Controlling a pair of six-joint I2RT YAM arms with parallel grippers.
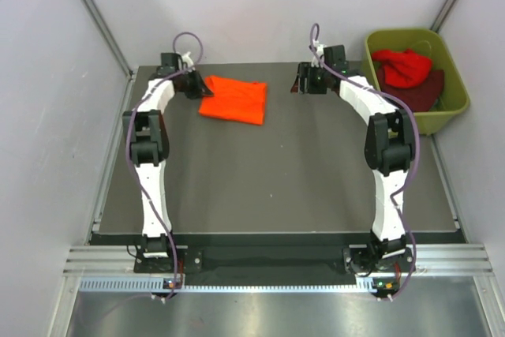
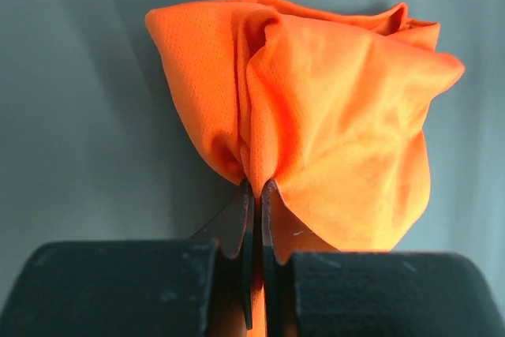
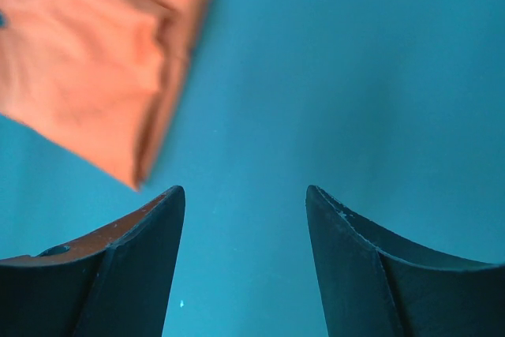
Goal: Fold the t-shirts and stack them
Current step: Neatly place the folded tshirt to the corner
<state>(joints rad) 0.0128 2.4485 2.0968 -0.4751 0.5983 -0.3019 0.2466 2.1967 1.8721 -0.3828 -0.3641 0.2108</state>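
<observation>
A folded bright orange t-shirt lies at the back left of the dark table. My left gripper is at its left edge, shut on a pinch of the orange cloth, which bunches up just past the fingertips. My right gripper hovers to the right of the shirt, apart from it, jaws open and empty; the orange t-shirt shows at its upper left. A red t-shirt and a dark maroon one lie in the tub.
An olive-green plastic tub stands on the table's back right corner. Grey walls close in on both sides and behind. The table has a raised rail along its near edge.
</observation>
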